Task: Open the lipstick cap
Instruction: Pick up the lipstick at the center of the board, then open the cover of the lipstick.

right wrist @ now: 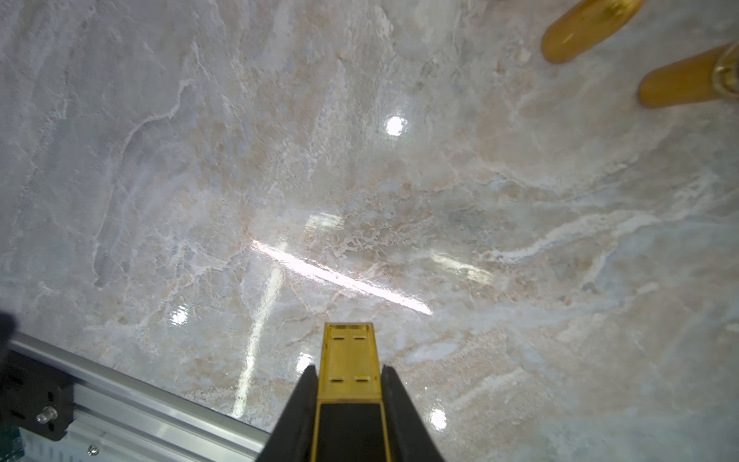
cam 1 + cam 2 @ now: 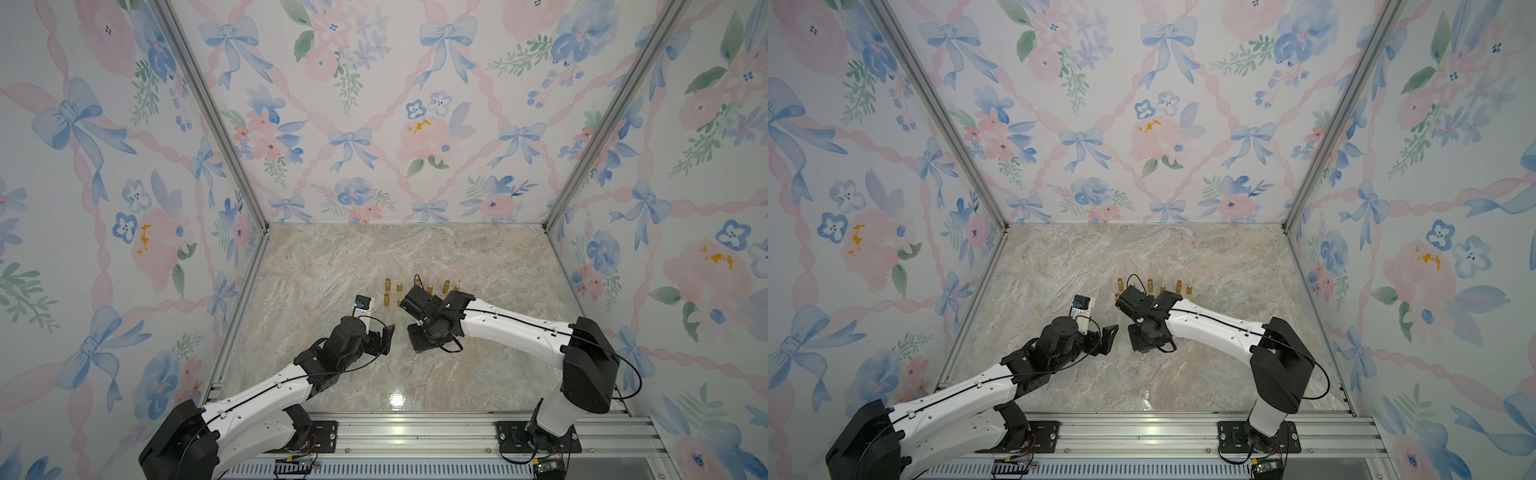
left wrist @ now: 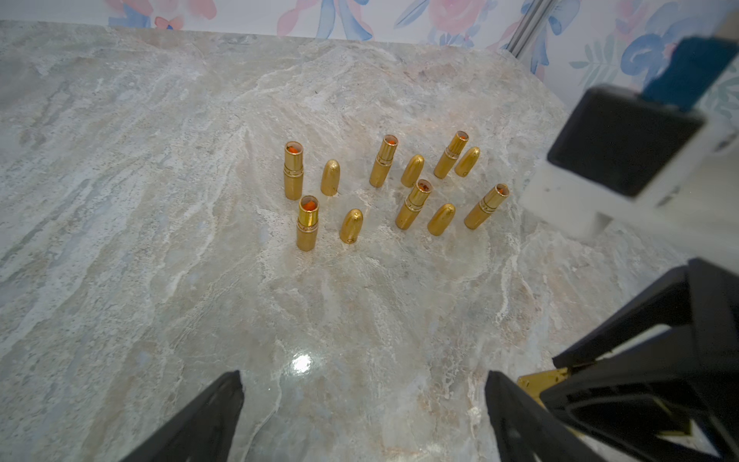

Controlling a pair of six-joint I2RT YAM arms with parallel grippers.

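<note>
Nearest, over the bare front of the glossy beige marble-pattern worktop (image 2: 478, 374): black two-finger left hand (image 3: 364, 376), spread to full width, empty, facing the cluster. Reads as staged to steady or receive a tube, not engaged with one.

Just beside it: black two-finger right hand (image 1: 348, 366), fingers almost together, pointed down at bare worktop with the aluminium front rail (image 1: 140, 412) in its view. A capped lipstick in the grip. Its flat yellow slotted face shows in the gap. Likely held off to the near side to avoid knocking the standing pieces.

Further back, mid-worktop, the task items:
- Six upright gold metallic lipstick tubes (image 3: 308, 222), orange sticks exposed.
- Five gold bullet-shaped caps (image 3: 351, 226), each standing just beside a tube.
- Laid out as tube-plus-cap pairs, presumably to keep sets matched and leave finger room.

At the sixth tube (image 3: 486, 206), nearest the right arm: no cap visible alongside. Possibly hidden behind the white-and-black right wrist camera housing (image 3: 624, 148).

One capped lipstick visible, in the right hand. Judging the task not yet finished.

Farthest: pastel floral-and-bow wall panel (image 2: 374, 124), nothing against it.
</note>
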